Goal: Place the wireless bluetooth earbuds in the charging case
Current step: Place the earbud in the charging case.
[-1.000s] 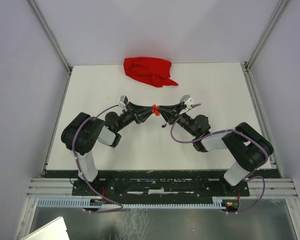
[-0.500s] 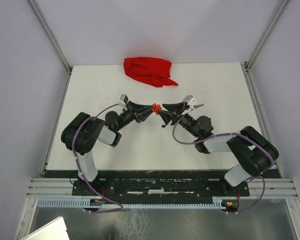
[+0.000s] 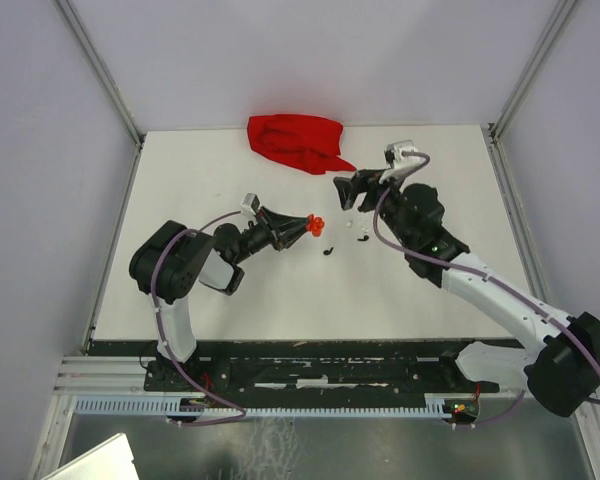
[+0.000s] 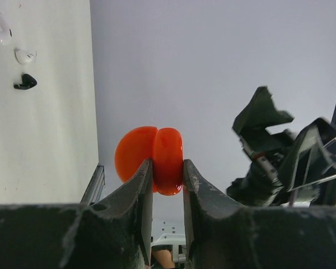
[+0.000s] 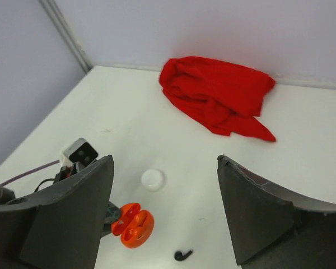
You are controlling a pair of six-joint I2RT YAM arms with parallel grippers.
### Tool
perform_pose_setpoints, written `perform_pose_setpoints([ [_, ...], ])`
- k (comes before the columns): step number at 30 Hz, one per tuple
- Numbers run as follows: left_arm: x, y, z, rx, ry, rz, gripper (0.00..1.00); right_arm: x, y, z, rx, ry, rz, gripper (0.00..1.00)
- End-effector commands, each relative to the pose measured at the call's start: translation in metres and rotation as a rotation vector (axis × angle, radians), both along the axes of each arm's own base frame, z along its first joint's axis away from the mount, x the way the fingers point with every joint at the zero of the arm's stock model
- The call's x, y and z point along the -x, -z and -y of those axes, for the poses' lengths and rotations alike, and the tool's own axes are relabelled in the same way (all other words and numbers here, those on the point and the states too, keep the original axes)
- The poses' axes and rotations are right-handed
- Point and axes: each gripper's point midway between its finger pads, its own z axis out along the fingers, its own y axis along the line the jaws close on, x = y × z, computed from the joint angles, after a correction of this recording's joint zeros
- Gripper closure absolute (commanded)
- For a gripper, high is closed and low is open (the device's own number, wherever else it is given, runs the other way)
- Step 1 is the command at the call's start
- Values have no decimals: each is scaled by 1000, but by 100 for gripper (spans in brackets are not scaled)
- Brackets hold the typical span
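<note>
Orange-red case (image 5: 135,225): hinged open and held up off the table (image 3: 200,180), with its open side turned toward the other arm, probably so that arm can load it.
Left gripper (image 4: 167,166): pinched tight on the case's edge, acting as a steady holder.
Right gripper (image 3: 344,192): jaws spread wide with nothing in them. It hangs apart from the case, over the far part of the table.
Earbuds: a black earbud (image 4: 25,82) and a white earbud (image 4: 0,31) lie loose on the table near the case. I can't tell whether anything sits inside the case.
Next, as I judge it: the free arm has to drop to a loose earbud and nip it. That's fiddly, since they're tiny.
Red cloth (image 5: 218,95): bunched at the far edge, out of the way.
</note>
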Motion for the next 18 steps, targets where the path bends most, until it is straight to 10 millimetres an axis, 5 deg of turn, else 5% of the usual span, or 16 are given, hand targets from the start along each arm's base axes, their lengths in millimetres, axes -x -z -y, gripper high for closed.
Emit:
perform_pose_setpoints([
  [1, 20, -36, 4, 28, 72, 276, 97, 9, 76, 43, 377, 145, -423, 16],
  [18, 37, -30, 16, -32, 234, 354, 97, 13, 120, 28, 491, -11, -660, 13],
])
